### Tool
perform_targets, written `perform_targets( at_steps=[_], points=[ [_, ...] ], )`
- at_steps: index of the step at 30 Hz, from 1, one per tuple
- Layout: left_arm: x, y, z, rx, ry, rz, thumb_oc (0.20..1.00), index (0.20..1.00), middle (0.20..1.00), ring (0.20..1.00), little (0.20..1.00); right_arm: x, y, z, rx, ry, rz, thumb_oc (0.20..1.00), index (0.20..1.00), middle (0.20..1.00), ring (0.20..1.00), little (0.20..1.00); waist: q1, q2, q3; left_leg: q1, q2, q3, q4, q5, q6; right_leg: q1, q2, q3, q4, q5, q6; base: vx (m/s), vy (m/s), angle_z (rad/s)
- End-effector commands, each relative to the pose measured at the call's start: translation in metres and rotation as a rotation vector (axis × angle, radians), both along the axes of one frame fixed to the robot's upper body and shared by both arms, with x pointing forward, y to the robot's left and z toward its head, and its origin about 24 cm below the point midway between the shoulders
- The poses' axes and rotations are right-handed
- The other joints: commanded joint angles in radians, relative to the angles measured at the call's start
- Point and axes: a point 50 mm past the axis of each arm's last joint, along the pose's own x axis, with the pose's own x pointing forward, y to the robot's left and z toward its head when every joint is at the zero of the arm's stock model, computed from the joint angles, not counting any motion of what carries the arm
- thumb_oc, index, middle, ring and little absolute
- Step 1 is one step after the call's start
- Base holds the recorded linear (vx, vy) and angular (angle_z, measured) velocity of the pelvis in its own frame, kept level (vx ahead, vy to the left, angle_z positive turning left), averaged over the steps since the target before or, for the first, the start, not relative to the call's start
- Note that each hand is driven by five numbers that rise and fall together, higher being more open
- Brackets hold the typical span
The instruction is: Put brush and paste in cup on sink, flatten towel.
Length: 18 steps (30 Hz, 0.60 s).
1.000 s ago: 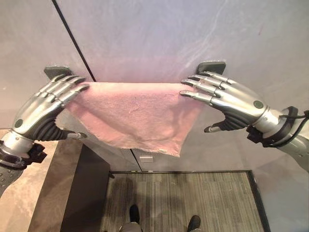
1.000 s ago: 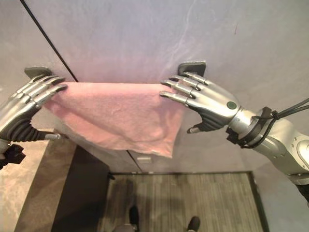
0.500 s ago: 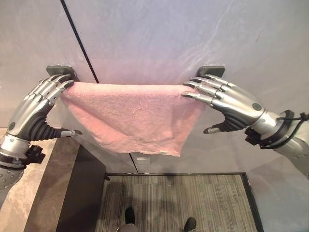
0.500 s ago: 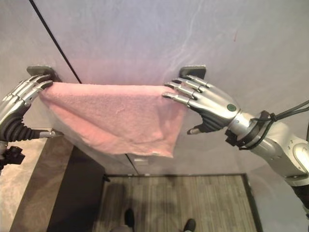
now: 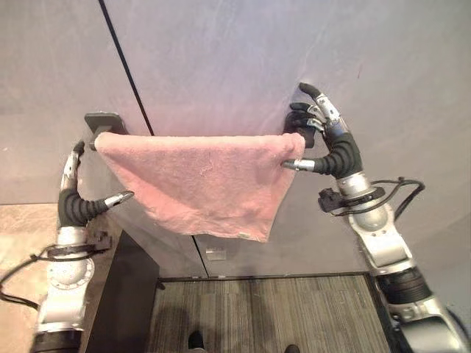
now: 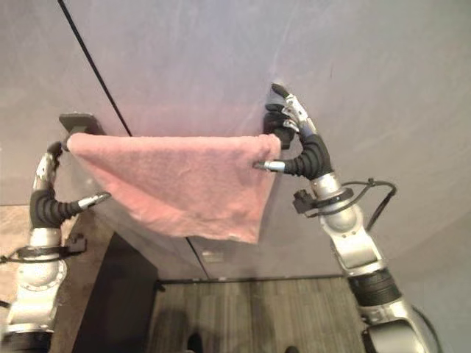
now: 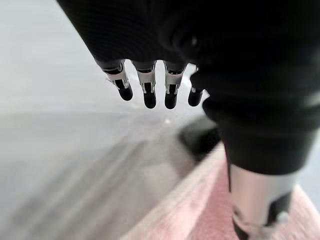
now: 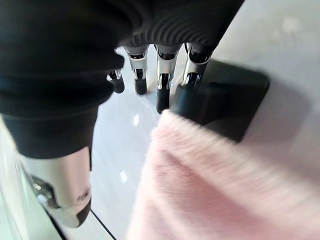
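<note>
While the towel (image 5: 202, 180) hangs spread over the wall rail, the flatten step looks nearly done.
L hand (image 5: 72, 170) sits just beside the towel's left end near the left bracket (image 5: 103, 120), fingers straight up the wall, thumb out under the cloth edge, holding nothing. R hand (image 5: 322, 129) is at the right end by the right bracket (image 8: 235, 102), fingers loosely extended against the wall, thumb tip at the towel's top corner; not pinching it as far as I can tell. Top edge looks taut along the rail, but the lower hem runs slanted, lowest at the right corner. Next, prob: pull both hands clear.
</note>
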Motion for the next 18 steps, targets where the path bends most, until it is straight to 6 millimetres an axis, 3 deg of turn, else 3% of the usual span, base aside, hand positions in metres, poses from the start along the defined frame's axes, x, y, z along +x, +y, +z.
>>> perform_targets(
  at_steps=[1, 5, 9, 12, 13, 16, 18],
  points=[
    [-0.004, -0.004, 0.028, -0.038, -0.186, -0.032, 1.000, 1.000, 1.000, 1.000, 1.000, -0.001, -0.004, 0.011, 0.122, -0.046, -0.002, 1.000, 1.000, 1.000, 1.000, 1.000, 0.019, -0.025, -0.045, 0.033, 0.026, 0.005, 0.001, -0.005, -0.006, 0.066, -0.101, 0.010, -0.002, 0.003, 0.057, 0.00, 0.000, 0.00],
    [-0.012, -0.013, 0.028, -0.193, -0.274, -0.067, 1.000, 1.000, 1.000, 1.000, 1.000, -0.012, -0.020, 0.003, 0.191, -0.054, -0.073, 1.000, 1.000, 1.000, 1.000, 1.000, 0.008, -0.023, -0.052, 0.042, 0.029, 0.005, 0.001, -0.010, -0.008, 0.078, -0.101, 0.010, -0.002, -0.002, 0.053, 0.00, 0.000, 0.00],
    [-0.020, -0.016, 0.012, -0.283, -0.233, -0.076, 1.000, 1.000, 1.000, 1.000, 1.000, -0.021, -0.041, -0.017, 0.207, 0.000, -0.180, 1.000, 1.000, 1.000, 1.000, 1.000, -0.001, -0.022, -0.050, 0.041, 0.032, 0.005, 0.001, -0.007, -0.006, 0.077, -0.099, 0.008, -0.002, 0.004, 0.051, 0.00, -0.009, -0.02],
    [-0.029, -0.010, -0.024, -0.356, -0.094, -0.016, 1.000, 1.000, 1.000, 1.000, 1.000, -0.033, -0.070, -0.057, 0.244, 0.139, -0.334, 1.000, 1.000, 1.000, 1.000, 1.000, -0.010, -0.021, -0.044, 0.046, 0.036, 0.007, 0.001, -0.005, -0.005, 0.081, -0.094, 0.008, -0.002, 0.004, 0.051, 0.00, -0.015, -0.03],
    [-0.035, -0.010, -0.045, -0.435, -0.022, 0.003, 1.000, 1.000, 1.000, 1.000, 1.000, -0.042, -0.085, -0.077, 0.249, 0.207, -0.421, 1.000, 1.000, 1.000, 1.000, 1.000, -0.015, -0.019, -0.037, 0.050, 0.038, 0.007, 0.001, -0.007, -0.007, 0.084, -0.091, 0.009, -0.002, 0.000, 0.054, 0.00, 0.000, 0.00],
    [-0.043, -0.009, -0.080, -0.562, 0.096, 0.042, 1.000, 1.000, 1.000, 1.000, 1.000, -0.055, -0.098, -0.118, 0.355, 0.380, -0.490, 1.000, 1.000, 1.000, 1.000, 1.000, -0.024, -0.018, -0.032, 0.046, 0.042, 0.007, 0.001, -0.001, -0.007, 0.078, -0.086, 0.011, -0.002, 0.000, 0.054, -0.01, -0.011, 0.00],
    [-0.047, -0.009, -0.108, -0.633, 0.218, 0.068, 1.000, 1.000, 1.000, 1.000, 1.000, -0.059, -0.094, -0.158, 0.428, 0.587, -0.414, 1.000, 1.000, 1.000, 1.000, 1.000, -0.026, -0.020, -0.025, 0.043, 0.046, 0.010, 0.001, 0.008, -0.009, 0.074, -0.082, 0.011, -0.002, 0.002, 0.052, -0.04, -0.028, -0.01]
  ],
)
